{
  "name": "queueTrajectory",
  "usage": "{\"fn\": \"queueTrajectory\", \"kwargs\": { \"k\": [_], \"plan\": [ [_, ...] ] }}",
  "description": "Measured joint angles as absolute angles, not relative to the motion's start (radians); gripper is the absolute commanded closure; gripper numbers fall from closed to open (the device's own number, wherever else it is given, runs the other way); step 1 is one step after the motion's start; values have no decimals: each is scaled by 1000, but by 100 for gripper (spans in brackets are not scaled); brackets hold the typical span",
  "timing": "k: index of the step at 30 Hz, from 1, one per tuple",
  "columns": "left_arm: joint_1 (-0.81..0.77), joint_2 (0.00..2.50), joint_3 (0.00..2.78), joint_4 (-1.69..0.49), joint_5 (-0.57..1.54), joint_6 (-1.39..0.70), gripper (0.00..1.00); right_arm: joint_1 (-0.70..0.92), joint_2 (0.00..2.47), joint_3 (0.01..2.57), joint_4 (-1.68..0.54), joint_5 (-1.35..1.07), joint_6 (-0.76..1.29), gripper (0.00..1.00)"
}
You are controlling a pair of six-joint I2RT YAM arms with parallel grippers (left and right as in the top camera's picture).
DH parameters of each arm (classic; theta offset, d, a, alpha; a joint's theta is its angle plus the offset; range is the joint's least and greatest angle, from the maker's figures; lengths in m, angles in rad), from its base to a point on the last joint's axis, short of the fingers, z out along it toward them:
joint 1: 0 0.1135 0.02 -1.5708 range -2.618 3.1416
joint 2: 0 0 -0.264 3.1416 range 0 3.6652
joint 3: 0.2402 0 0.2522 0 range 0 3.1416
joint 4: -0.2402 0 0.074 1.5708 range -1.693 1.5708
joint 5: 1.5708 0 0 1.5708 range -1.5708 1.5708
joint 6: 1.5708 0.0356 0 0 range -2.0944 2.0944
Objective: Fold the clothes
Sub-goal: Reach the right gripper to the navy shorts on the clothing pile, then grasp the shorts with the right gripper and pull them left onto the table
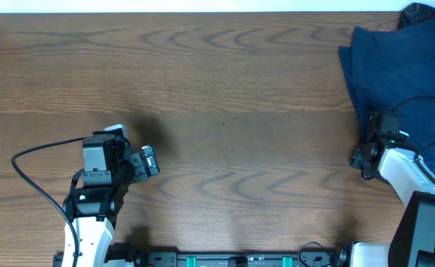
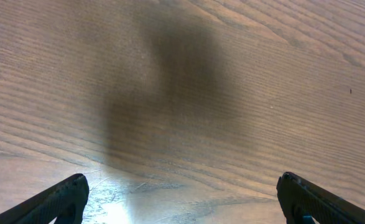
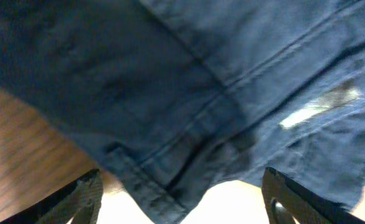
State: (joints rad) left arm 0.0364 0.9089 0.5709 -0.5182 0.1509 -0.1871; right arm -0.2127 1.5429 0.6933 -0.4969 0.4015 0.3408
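The clothes (image 1: 395, 74) are dark navy denim-like garments heaped at the table's far right, with a second piece (image 1: 428, 16) bunched at the top right corner. My right gripper (image 1: 367, 157) is open at the heap's lower left edge. In the right wrist view its fingers (image 3: 181, 199) straddle a seamed hem of the cloth (image 3: 188, 106), which hangs between them over the table. My left gripper (image 1: 152, 161) is open and empty over bare wood at the front left; its two fingertips (image 2: 182, 199) show at the bottom corners of the left wrist view.
The wooden table (image 1: 224, 96) runs between the two arms. A black cable (image 1: 35, 185) loops from the left arm. The right arm's white body (image 1: 406, 174) lies beside the heap. The table's front rail (image 1: 239, 259) is at the bottom.
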Motion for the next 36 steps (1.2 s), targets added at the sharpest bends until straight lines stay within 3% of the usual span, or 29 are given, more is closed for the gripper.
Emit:
{"fn": "queueTrajectory", "kwargs": {
  "k": [6, 8, 9, 16, 26, 31, 36],
  "plan": [
    [36, 909, 571, -517, 151, -187, 2, -213, 1549, 693, -497, 360, 342, 72],
    [36, 909, 571, -517, 151, -187, 2, -213, 1554, 693, -501, 347, 336, 94],
    [36, 909, 571, -517, 151, -187, 2, -212, 1555, 693, -500, 344, 336, 99],
    [36, 909, 571, -513, 151, -187, 2, -212, 1555, 699, -522, 344, 325, 99],
    [36, 909, 571, -465, 151, -187, 2, -176, 1409, 921, -831, 230, 240, 99],
    [36, 909, 571, -466, 151, -187, 2, -70, 1370, 973, -948, 141, 224, 99],
    [36, 909, 571, -466, 151, -187, 2, 130, 1382, 955, -925, 20, 211, 99]
  ]
}}
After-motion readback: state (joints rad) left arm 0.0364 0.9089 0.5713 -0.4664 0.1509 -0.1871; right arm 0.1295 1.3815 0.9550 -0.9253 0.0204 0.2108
